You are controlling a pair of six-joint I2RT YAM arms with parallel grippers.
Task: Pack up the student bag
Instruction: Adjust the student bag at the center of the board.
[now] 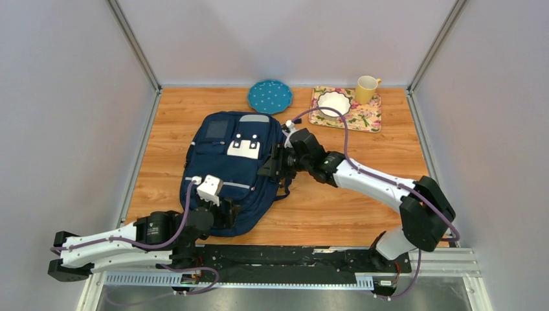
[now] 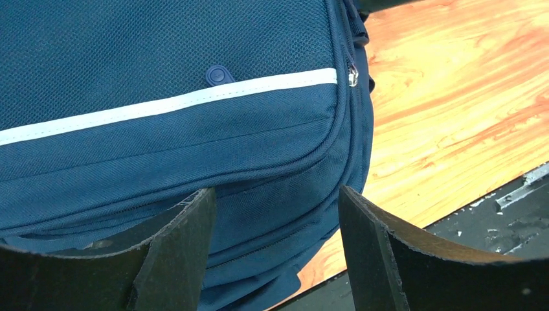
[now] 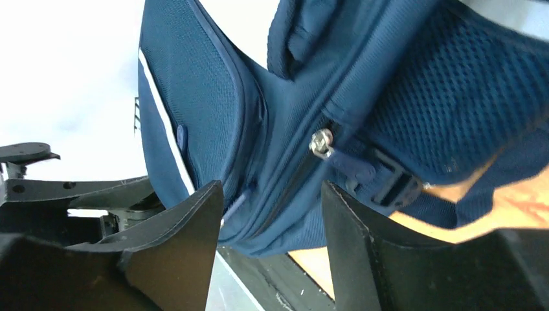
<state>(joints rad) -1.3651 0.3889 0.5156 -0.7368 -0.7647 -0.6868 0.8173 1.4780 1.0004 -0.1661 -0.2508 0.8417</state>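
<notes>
Student bag [image 1: 236, 172] lies flat, front up, on the table [image 1: 362, 194]. My left claw [image 2: 275, 194] gapes wide at its near end and my right claw [image 3: 272, 188] stands wide by the side zip pull [image 3: 321, 142] — neither holds anything. The fabric looks soft and floppy — I judge the metal pull the firmer hold.

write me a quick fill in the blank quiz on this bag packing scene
1. The student bag lies on a ____ table.
2. The bowl on the floral tray is ____.
3. The mug next to that bowl is ____.
4. The left gripper and the right gripper both have their jaws ____.
Missing words: wooden; white; yellow; open.
</notes>
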